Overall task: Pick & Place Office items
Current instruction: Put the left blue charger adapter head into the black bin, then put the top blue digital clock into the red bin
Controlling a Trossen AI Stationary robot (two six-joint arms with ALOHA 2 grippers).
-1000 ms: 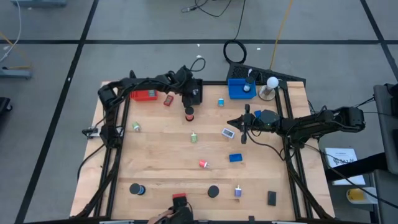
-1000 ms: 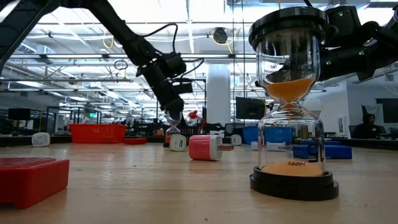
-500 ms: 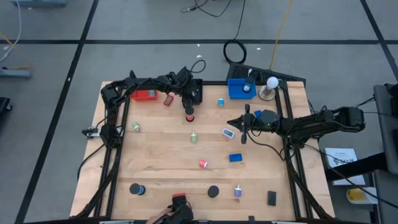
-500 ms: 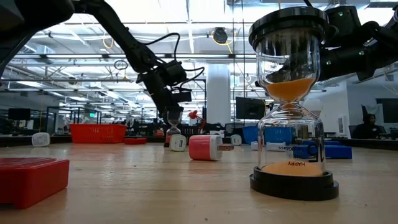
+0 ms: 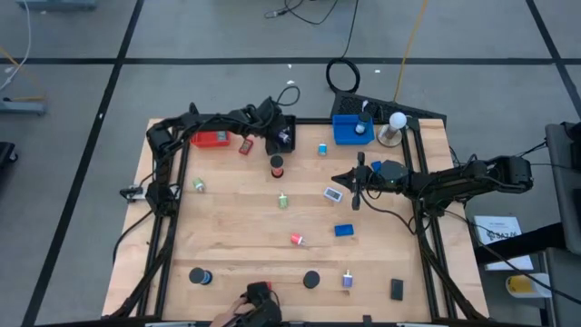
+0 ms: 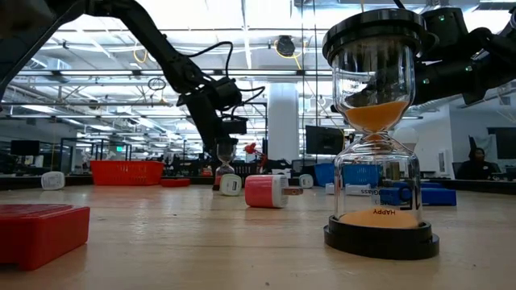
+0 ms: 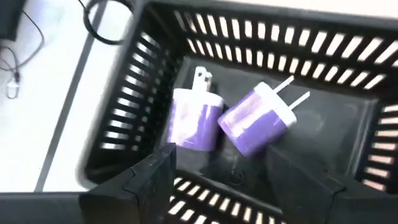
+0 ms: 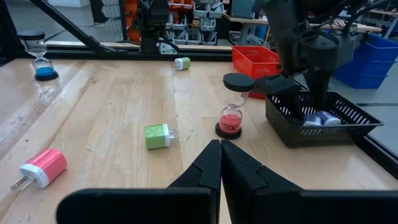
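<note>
Wooden planks make up the table, which the high view shows whole, with office items scattered across it. Going left to right along its far edge: a red tray, a black basket and a blue tray, with a white ball lamp just beside the blue one.

Over the black basket hangs the left gripper. From above its fingers cannot be made out, but the left wrist view looks straight down between them — they stand apart and hold nothing — and shows what the overhead picture hides: two purple plug adapters lying side by side on the basket floor, prongs pointing away.

Just near the basket, on bare wood, stands a red-sand hourglass; the right wrist view shows it upright and apart from the basket wall, with a green adapter and a pink adapter lying farther along the table.

Farther right, the right gripper waits above the boards, its fingers pressed together on nothing.

The low view reveals the room behind — and an orange-sand hourglass looming close to the lens.
</note>
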